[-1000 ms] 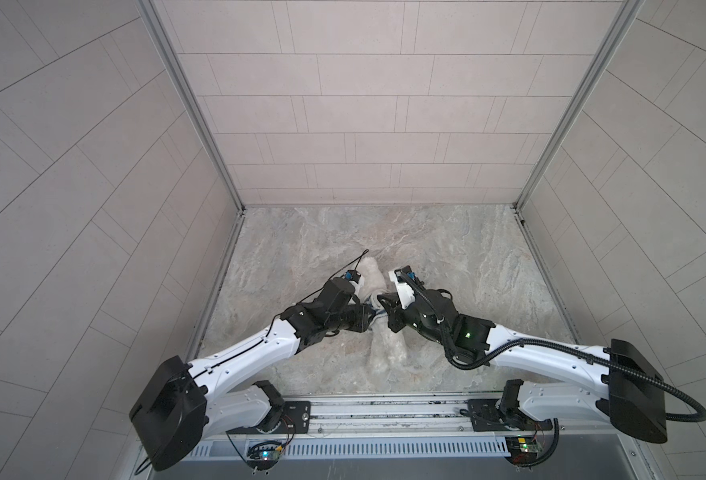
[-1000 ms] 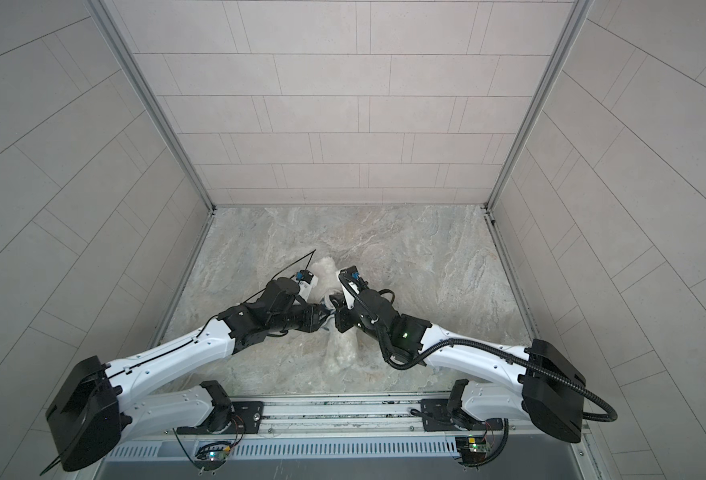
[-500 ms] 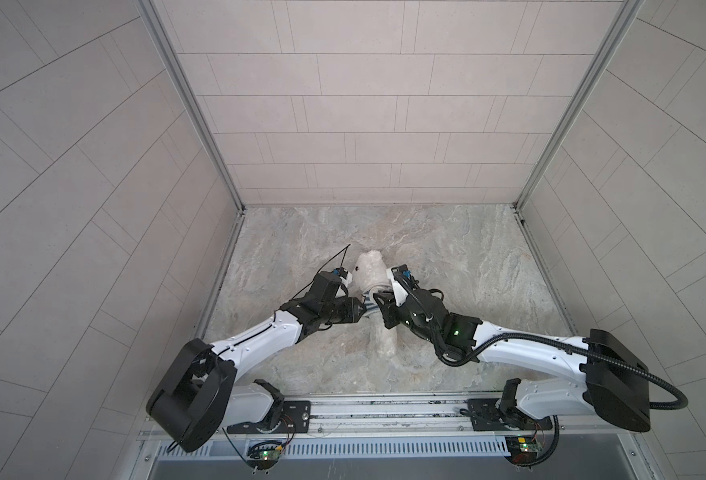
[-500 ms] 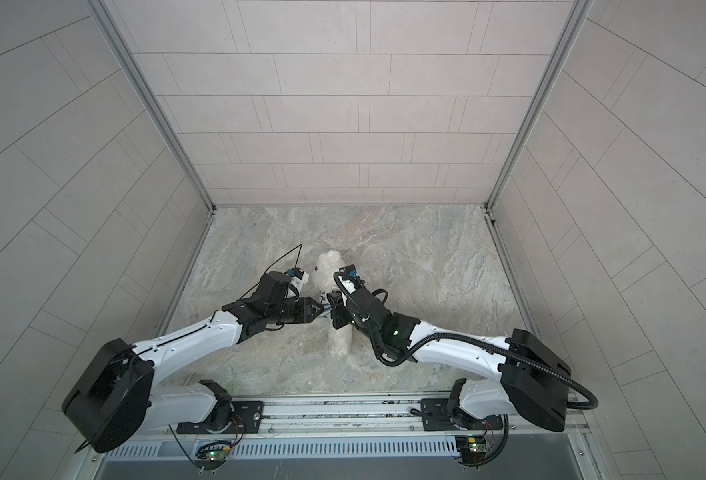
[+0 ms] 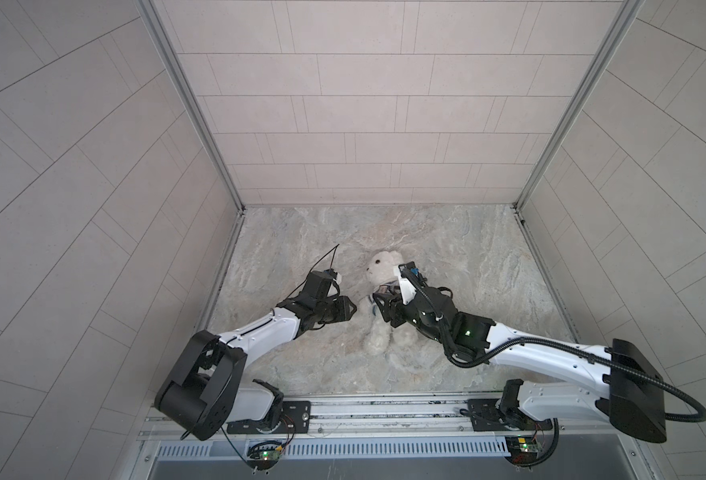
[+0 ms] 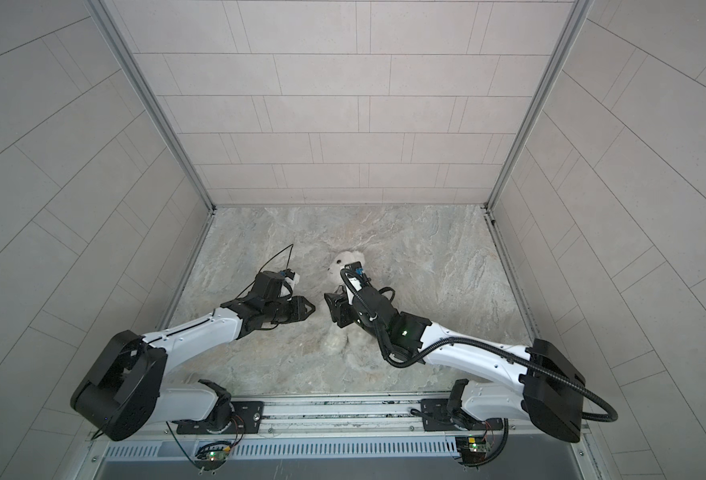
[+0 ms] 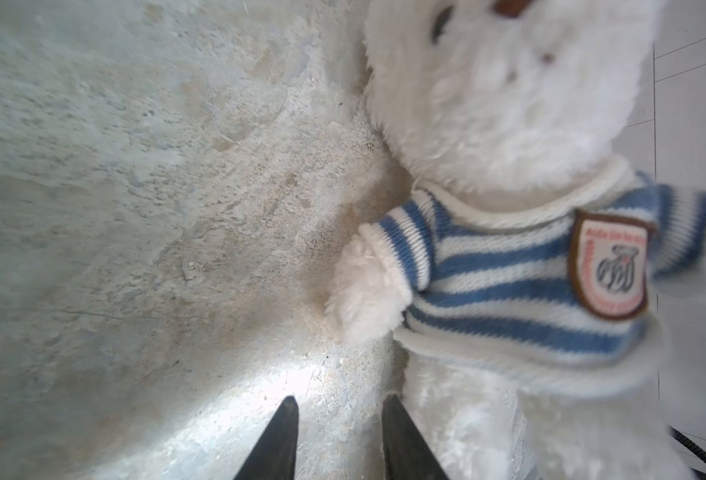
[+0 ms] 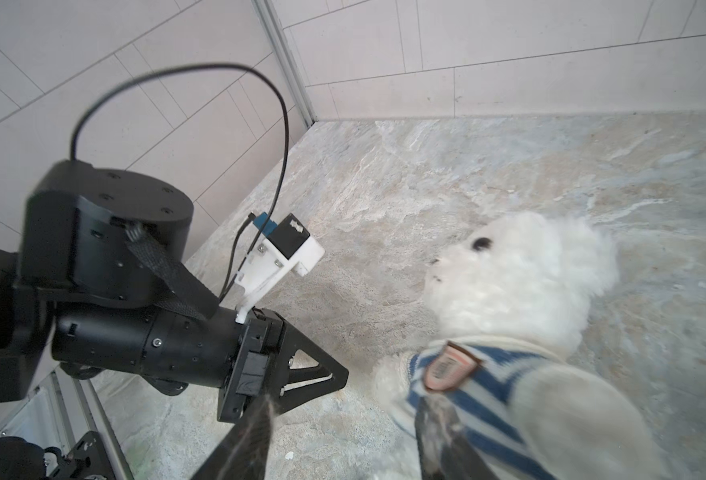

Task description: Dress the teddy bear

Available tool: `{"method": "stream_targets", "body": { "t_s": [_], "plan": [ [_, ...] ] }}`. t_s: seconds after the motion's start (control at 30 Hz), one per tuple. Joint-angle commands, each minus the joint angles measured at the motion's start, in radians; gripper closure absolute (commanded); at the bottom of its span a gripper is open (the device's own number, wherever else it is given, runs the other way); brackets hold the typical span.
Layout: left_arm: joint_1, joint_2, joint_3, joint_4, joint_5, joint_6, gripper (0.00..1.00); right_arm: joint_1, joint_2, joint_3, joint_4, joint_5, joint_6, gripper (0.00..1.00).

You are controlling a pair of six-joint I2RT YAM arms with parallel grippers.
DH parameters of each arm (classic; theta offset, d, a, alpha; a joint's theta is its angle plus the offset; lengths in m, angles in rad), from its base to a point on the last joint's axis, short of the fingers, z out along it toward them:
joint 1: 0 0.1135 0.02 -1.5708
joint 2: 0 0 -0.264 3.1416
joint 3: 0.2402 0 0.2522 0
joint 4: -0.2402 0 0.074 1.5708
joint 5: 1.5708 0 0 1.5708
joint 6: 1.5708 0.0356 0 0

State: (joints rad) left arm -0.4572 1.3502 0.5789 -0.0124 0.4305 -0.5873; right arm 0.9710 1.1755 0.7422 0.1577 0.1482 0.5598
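**White plush bear in striped shirt, lying between two parted tools**

Position of item. The teddy bear (image 5: 378,337) lies on its back on the stone-patterned worktop (image 5: 467,257). It sits about midway between the left and right edges. Its head points to the far edge and its feet to the near edge. Both top views agree on this (image 6: 345,262).

Clothing. A blue-and-white striped shirt (image 7: 505,266) covers the torso. One paw (image 7: 365,297) comes out through a sleeve cuff. The other sleeve is blurred, and I cannot tell whether a paw comes through it. A shield-shaped badge (image 7: 611,266) sits on the chest; its lettering cannot be read.

Left tool (image 5: 353,308). It is low over the worktop on the bear's side nearest the left edge, with its tips pointing at the torso. The left wrist view shows the two fingers (image 7: 280,440) parted, with bare worktop between them and nothing clamped. One tip is just beside the fur of the lower body. A top view shows a narrow gap between tool and bear (image 6: 311,308).

Right tool (image 5: 378,309). It reaches in from the right-edge side and hangs over the bear's torso, hiding most of the shirt from above. In the right wrist view its fingers (image 8: 440,415) stand wide apart. One crosses in front of the shirt's striped front below the badge, and the other is out over bare worktop. Whether the finger touches the fabric cannot be told. Nothing is clamped.
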Motion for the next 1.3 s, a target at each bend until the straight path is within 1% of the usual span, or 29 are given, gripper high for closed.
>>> {"method": "stream_targets", "body": {
  "t_s": [0.0,0.13,0.27,0.37,0.43,0.53,0.6,0.67,0.83,0.9,1.1,1.17,1.27],
  "plan": [
    [0.007,0.01,-0.007,0.022,0.008,0.007,0.62,-0.032,-0.072,-0.006,-0.13,0.053,-0.01,0.39],
    [0.008,0.015,-0.009,0.029,0.015,0.004,0.62,-0.086,-0.134,-0.027,-0.221,0.093,-0.004,0.37],
    [0.006,-0.014,0.002,0.02,0.029,0.008,0.6,-0.159,-0.187,-0.09,-0.242,0.068,0.034,0.3],
    [0.001,-0.035,0.015,0.001,0.035,0.017,0.58,-0.201,-0.209,-0.116,-0.265,0.043,0.03,0.25],
    [-0.005,-0.044,0.024,-0.003,0.046,0.016,0.57,-0.232,-0.212,-0.13,-0.262,0.019,0.028,0.24],
    [-0.017,-0.053,0.04,0.003,0.061,0.006,0.55,-0.268,-0.192,-0.147,-0.23,-0.036,0.004,0.26],
    [-0.018,-0.059,0.048,0.023,0.079,-0.012,0.5,-0.276,-0.156,-0.129,-0.22,-0.082,-0.024,0.27],
    [-0.018,-0.053,0.064,0.042,0.1,-0.027,0.45,-0.276,-0.106,-0.068,-0.2,-0.123,-0.05,0.28],
    [-0.017,0.013,0.099,0.129,0.153,-0.098,0.44,-0.276,0.048,0.011,-0.145,-0.215,-0.08,0.35],
    [-0.016,0.046,0.107,0.159,0.158,-0.121,0.44,-0.273,0.098,0.036,-0.129,-0.242,-0.081,0.37],
    [-0.024,0.126,0.13,0.228,0.193,-0.163,0.46,-0.261,0.185,0.068,-0.13,-0.245,-0.098,0.41],
    [-0.03,0.15,0.153,0.212,0.189,-0.156,0.48,-0.25,0.207,0.086,-0.157,-0.239,-0.115,0.42],
    [-0.032,0.183,0.159,0.223,0.183,-0.163,0.5,-0.222,0.228,0.121,-0.233,-0.195,-0.14,0.47]
  ]
}}
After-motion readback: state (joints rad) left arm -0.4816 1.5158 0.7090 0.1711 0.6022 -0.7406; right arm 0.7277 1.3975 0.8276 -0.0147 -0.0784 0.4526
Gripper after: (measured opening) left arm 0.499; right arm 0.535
